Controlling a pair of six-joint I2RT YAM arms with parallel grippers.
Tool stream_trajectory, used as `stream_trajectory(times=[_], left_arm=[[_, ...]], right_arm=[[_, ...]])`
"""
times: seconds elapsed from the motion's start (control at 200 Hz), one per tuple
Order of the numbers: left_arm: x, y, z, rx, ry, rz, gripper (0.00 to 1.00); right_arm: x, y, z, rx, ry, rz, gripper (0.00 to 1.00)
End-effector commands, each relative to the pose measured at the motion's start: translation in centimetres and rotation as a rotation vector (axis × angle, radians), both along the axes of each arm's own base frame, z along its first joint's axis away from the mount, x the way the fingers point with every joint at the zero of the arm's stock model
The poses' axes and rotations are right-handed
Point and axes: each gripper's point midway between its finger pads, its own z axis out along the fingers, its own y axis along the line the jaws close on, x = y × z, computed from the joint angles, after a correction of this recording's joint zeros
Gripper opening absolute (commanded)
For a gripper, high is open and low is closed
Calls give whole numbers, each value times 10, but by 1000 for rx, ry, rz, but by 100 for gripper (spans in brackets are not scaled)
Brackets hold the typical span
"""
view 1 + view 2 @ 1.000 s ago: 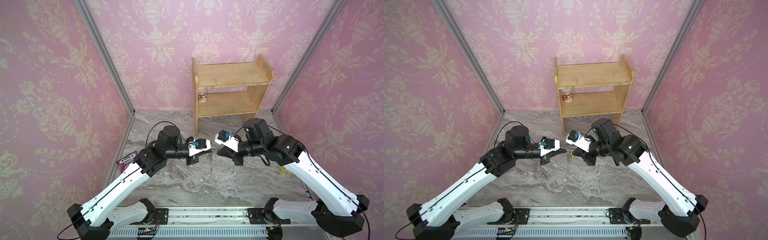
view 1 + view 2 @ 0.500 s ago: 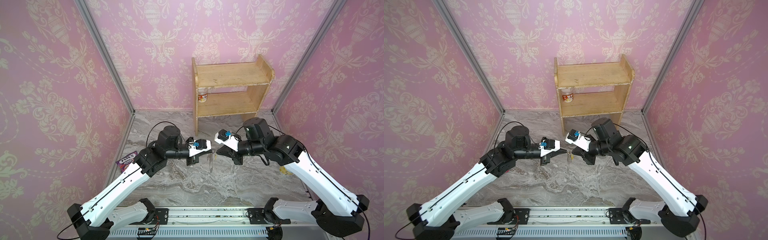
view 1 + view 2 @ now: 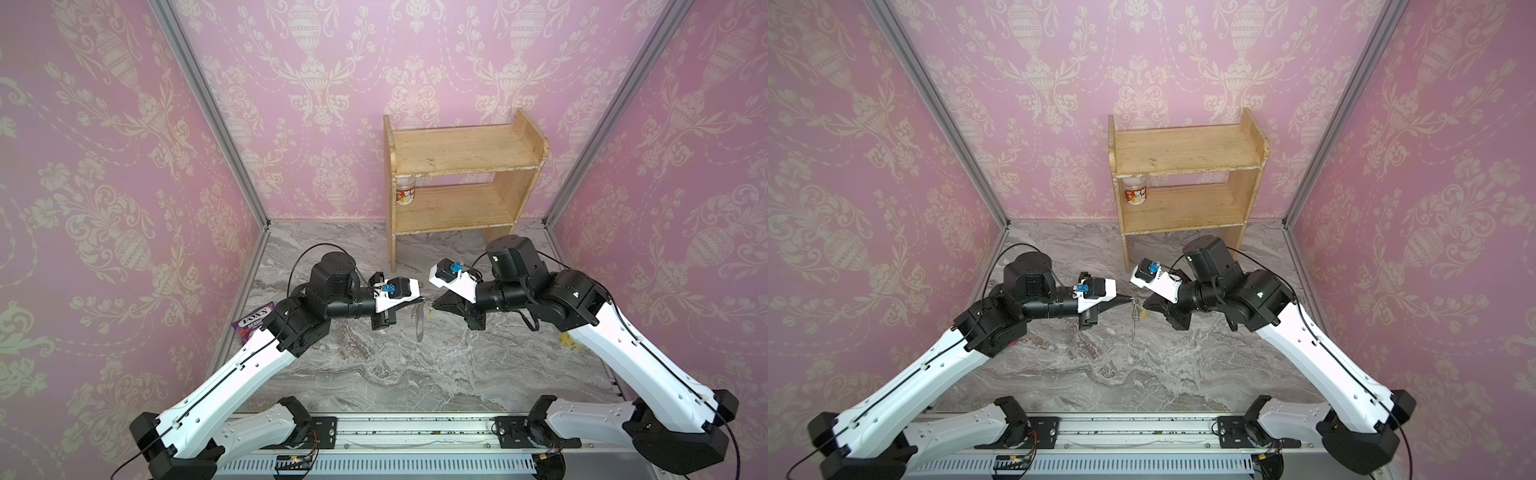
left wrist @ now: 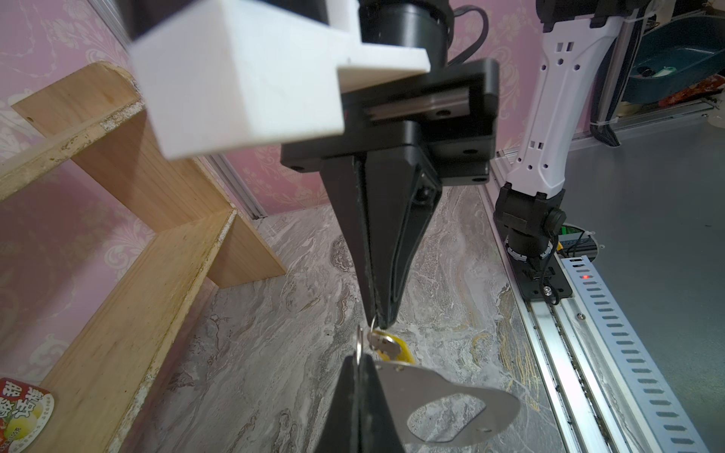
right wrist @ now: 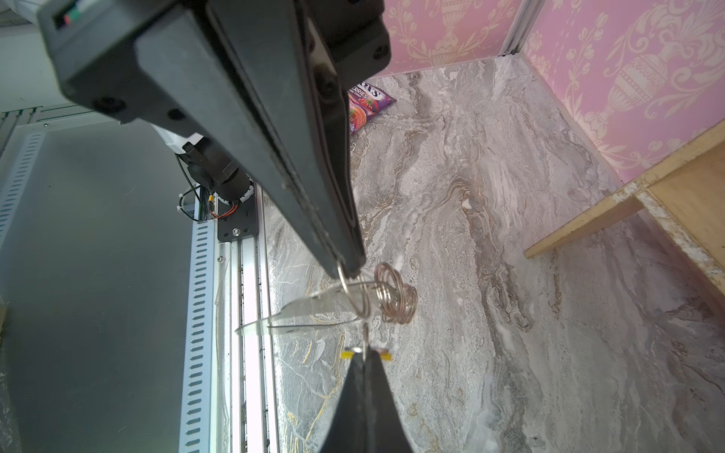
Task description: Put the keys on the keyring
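ok so both arms are meeting nose to nose just out in front of the wooden shelf point(image 3: 461, 183), held up off the marble tabletop point(image 3: 374, 374). The left gripper point(image 3: 419, 298) has its jaws pinched right together on the keyring point(image 3: 418, 322). In the right wrist view it's got one wire ring at the plate's straight edge, and the other rings point(image 5: 396, 300) are bunched up just beside the tip. The silver plate hangs down edge-on under that tip in both top views. You only really see the slot cut-out in the left wrist view.

The right gripper point(image 3: 434, 305) is clamped too, tips closed on the little ring of the keys point(image 4: 382, 342). The key and its yellow tag point(image 4: 394, 351) dangle right at its tip, just beside the plate's straight edge, so the two gripper tips are nearly touching. Honestly can't tell if the key's ring is actually threaded onto one of the plate's rings or just resting against it, it's all too small and tangled.

Other stuff: there's a jar point(image 3: 405, 194) with an orange label on the shelf's lower board, tucked at one end. A purple candy bag point(image 3: 253, 320) lies well away from the shelf, by the wall on the left arm's side.
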Motion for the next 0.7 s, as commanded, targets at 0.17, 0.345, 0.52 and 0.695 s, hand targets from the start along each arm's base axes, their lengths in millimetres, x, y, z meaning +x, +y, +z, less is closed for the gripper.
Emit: stream_trajectory(times=[0.17, 0.345, 0.52, 0.695], left_arm=[[-5, -1, 10, -26, -22, -16, 0], [-6, -2, 10, -32, -11, -25, 0], [-7, -3, 9, -30, -8, -28, 0], [-7, -3, 10, -30, -7, -28, 0]], right_arm=[[-6, 4, 24, 77, -14, 15, 0], [-3, 4, 27, 92, -25, 9, 0], [-2, 4, 30, 102, -30, 4, 0], [0, 1, 28, 94, -35, -9, 0]])
